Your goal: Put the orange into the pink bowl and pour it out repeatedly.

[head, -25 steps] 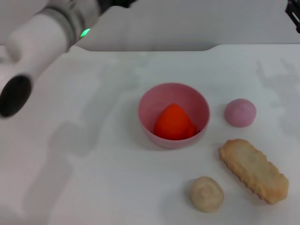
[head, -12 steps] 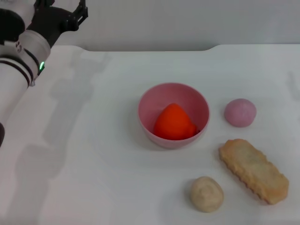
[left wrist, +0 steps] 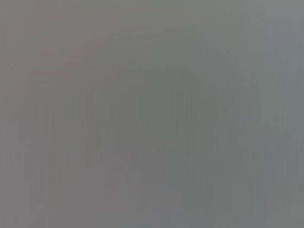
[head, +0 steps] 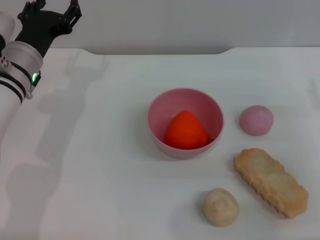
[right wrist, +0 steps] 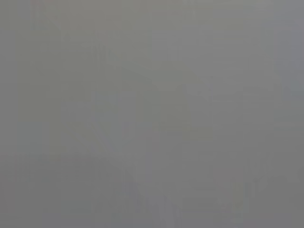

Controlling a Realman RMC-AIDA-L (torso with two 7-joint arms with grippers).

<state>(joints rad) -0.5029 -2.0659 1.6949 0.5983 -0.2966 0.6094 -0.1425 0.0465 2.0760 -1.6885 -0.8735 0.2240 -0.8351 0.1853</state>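
The orange [head: 185, 131], a glossy orange-red toy fruit, lies inside the pink bowl [head: 159, 108], which stands upright at the middle of the white table in the head view. My left gripper [head: 50, 9] is open and empty, raised at the far left back corner, far from the bowl. My right gripper is out of view. Both wrist views show only plain grey.
A pale pink ball [head: 256, 120] lies right of the bowl. A beige biscuit-shaped piece [head: 270, 182] and a beige lump [head: 220, 206] lie at the front right. The table's back edge [head: 160, 50] meets a grey wall.
My left arm has swung left from the top edge to the far left corner, its open gripper now pointing at the wall. The right gripper left the top right corner. The bowl and orange stayed still.
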